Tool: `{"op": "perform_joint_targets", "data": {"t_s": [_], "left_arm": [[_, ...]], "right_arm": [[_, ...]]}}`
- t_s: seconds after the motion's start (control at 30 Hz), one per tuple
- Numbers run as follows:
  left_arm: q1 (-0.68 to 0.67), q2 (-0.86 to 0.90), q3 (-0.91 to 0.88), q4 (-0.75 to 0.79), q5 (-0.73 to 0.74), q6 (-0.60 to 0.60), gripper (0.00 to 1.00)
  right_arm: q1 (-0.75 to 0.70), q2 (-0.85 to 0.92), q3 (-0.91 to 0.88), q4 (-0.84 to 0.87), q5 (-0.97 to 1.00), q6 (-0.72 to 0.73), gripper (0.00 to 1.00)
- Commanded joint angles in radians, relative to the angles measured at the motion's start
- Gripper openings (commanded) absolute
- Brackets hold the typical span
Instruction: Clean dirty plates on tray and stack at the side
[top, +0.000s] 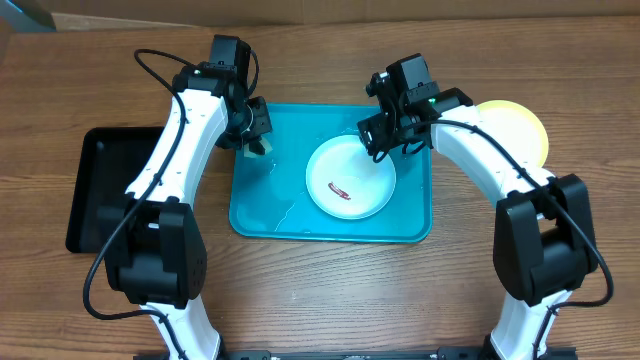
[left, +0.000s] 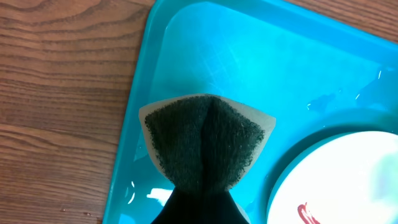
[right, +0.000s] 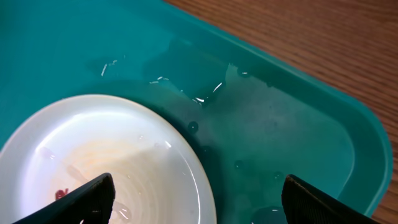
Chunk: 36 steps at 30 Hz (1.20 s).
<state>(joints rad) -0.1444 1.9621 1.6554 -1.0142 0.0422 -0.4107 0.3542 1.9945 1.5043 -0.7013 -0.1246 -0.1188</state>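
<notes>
Plate (top: 350, 178), white with a red smear, is shown lying in the wet tray (top: 270, 215), just below the right claw (top: 388, 138), which is spread wide and empty. A sponge (left: 205, 140) is pinched in the left claw (top: 255, 140). A yellow plate (top: 520, 122) is seen on the tabletop (top: 320, 290), beyond the right claw. The white plate is judged light, stiff and slippery when wet, best gripped at its raised rim.

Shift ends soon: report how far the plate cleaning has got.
Done: yellow-green plate sits off the tray, at its right. In hand: left fingers hold a sponge over the tray; right fingers open over the white plate. Left: its red smear, then stacking.
</notes>
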Motion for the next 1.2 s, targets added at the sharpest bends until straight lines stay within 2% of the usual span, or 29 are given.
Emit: {"op": "perform_joint_targets", "data": {"t_s": [0.0, 0.37, 0.5, 1.07, 1.17], "left_arm": [[-0.008, -0.02, -0.004, -0.003, 0.011, 0.031, 0.04], [-0.008, -0.02, -0.004, -0.002, 0.011, 0.03, 0.04], [-0.008, -0.02, -0.004, -0.002, 0.011, 0.03, 0.04], [-0.008, -0.02, -0.004, -0.003, 0.011, 0.031, 0.04], [-0.008, -0.02, -0.004, -0.002, 0.011, 0.031, 0.04]], "right_arm": [[0.002, 0.053, 0.013, -0.017, -0.014, -0.047, 0.87], [0.002, 0.092, -0.011, -0.052, -0.012, -0.116, 0.82], [0.002, 0.094, -0.011, -0.051, -0.008, -0.118, 0.72], [0.002, 0.161, -0.012, -0.083, -0.006, -0.118, 0.67], [0.002, 0.161, -0.012, -0.086, 0.001, -0.118, 0.57]]}}
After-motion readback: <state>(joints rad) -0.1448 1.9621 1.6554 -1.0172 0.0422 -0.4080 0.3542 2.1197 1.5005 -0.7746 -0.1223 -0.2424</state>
